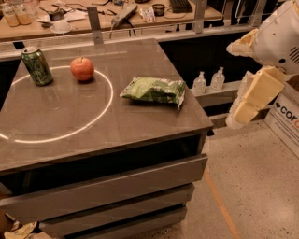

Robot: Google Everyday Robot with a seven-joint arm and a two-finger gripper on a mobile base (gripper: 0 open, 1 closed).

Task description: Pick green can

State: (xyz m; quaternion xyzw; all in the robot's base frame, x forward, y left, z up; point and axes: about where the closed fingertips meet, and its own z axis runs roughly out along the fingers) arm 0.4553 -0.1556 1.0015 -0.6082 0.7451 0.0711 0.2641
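Observation:
The green can (37, 66) stands upright at the far left of the grey table top (93, 135), just inside a white circle marked on it. It is dark green with lighter patterning and a silver top. My gripper (250, 100) hangs in the air off the table's right side, over the floor, far from the can. It holds nothing that I can see.
A red apple (82, 69) stands right of the can. A crinkly green snack bag (154, 89) lies near the table's right edge, between the gripper and the can. Small bottles (209, 80) stand on a low shelf behind. A cluttered counter (121, 14) runs along the back. A cardboard box (286, 122) sits at the right.

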